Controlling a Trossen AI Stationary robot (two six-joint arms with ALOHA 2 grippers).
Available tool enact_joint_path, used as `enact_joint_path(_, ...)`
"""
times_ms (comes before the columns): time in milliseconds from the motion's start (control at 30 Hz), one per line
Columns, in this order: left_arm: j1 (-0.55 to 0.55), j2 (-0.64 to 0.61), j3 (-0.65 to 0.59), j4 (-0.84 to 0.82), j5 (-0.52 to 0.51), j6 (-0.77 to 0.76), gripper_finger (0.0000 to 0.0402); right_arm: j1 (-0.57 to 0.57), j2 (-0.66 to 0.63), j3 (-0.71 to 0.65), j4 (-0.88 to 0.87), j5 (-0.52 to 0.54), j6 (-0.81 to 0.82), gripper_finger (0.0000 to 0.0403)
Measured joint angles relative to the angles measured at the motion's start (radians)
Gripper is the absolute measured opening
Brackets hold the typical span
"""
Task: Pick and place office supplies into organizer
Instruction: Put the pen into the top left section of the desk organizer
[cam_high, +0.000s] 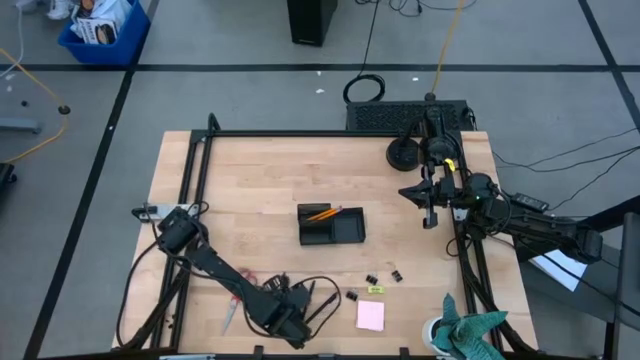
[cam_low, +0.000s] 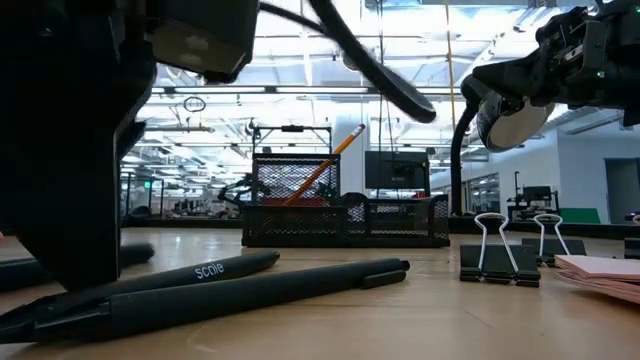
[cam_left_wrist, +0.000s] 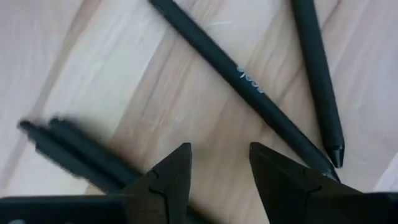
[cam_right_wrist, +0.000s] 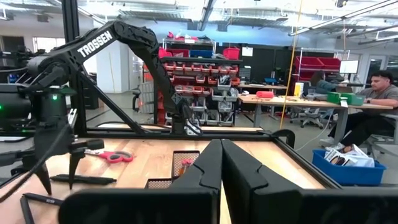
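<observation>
1. Organizer (cam_high: 332, 226) is sitting at the center of the high view on the table (cam_high: 250, 170), with orange pencils (cam_high: 324, 213) leaning in its upper left compartment; in the low view the pencils are sticking up tilted out of the mesh tray.
2. Left gripper (cam_left_wrist: 219, 163) is hanging low at the bottom center of the high view, fingers (cam_left_wrist: 178, 169) spread open with bare wood between them, gripping nothing.
3. Pens (cam_left_wrist: 242, 81) are lying on the wood just ahead of the left gripper; one with pale lettering is running diagonally, a second is lying beside it toward the right edge of the left wrist view, and more dark pens are blurring at the left of that view.
4. Scissors (cam_high: 238, 290) are lying at the lower left of the high view, beside the left arm.
5. Binder clips (cam_high: 384, 275) are lying right of center in the lower part of the high view, apart from the organizer.
6. Pink pad (cam_high: 371, 315) is lying at the bottom of the high view, with the small yellow pad (cam_high: 376, 290) just above it.
7. Right gripper (cam_right_wrist: 222, 163) is waiting raised at the upper right of the high view, fingers pressed fully together and holding nothing.
8. Teal cloth (cam_high: 472, 332) is sitting at the lower right corner of the high view.
9. Person (cam_right_wrist: 373, 106) is sitting at a desk at the right of the right wrist view.
</observation>
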Motion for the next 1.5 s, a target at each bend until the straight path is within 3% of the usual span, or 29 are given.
enact_joint_path(300, 0.038, 0.0, 0.134, -0.069, -0.069, 0.105, 0.017, 0.0, 0.0, 0.0, 0.0, 0.0, 0.0, 0.0)
enact_joint_path(567, 0.111, 0.01, 0.134, -0.069, -0.004, 0.069, 0.017, 0.0, 0.0, 0.0, 0.0, 0.0, 0.0, 0.0)
enact_joint_path(800, 0.158, 0.042, 0.135, -0.053, 0.054, 0.131, 0.017, 0.0, 0.0, 0.0, 0.0, 0.0, -0.002, 0.0)
enact_joint_path(1500, 0.188, 0.06, 0.138, 0.056, 0.129, 0.157, 0.017, 0.0, 0.003, 0.0, -0.003, 0.002, -0.004, 0.0)
